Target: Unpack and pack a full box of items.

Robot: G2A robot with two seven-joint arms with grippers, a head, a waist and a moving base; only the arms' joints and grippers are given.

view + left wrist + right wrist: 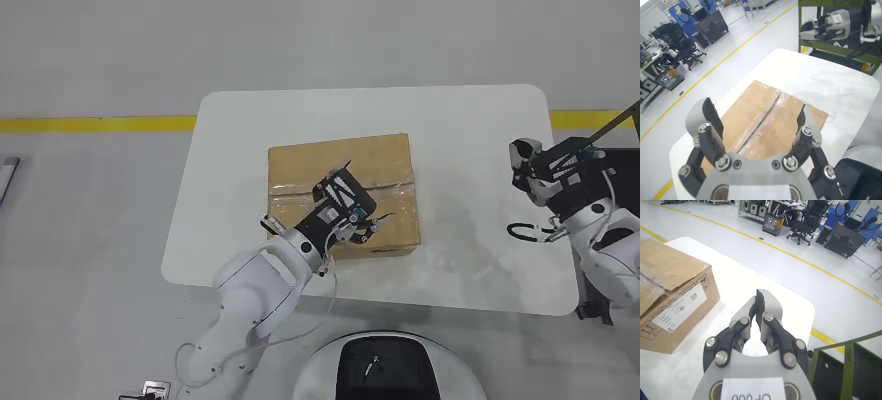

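One closed cardboard box [340,155] sits askew near the middle of the white counter [460,120] in the top view. The left tool [352,203] hangs over the half nearer the robot, and the right tool [522,160] is well apart, near one end of the counter. From the left wrist, the left tool [754,103] is released, jaws spread wide on nothing. It straddles the seam [761,123] down the box top, where two flaps [785,128] meet under clear, crinkled tape [772,106]. From the right wrist, the right tool [758,302] is clenched, pads pressed together on nothing, above bare counter off the box's end. The box [668,262] shows a white label [679,308] on its side, and one flap edge [689,277] is lifted a little at the corner. What lies inside cannot be told. By my judgement the box is stiff along edges and corners while the flaps will bend. If it is full, as the task says, it is probably heavy enough to stay put while a flap is pulled. The glossy tape looks slippery and poor to pinch. The raised flap edge seems the better hold, thin enough for the pads, with the other tool pressing the top down should the box slide.
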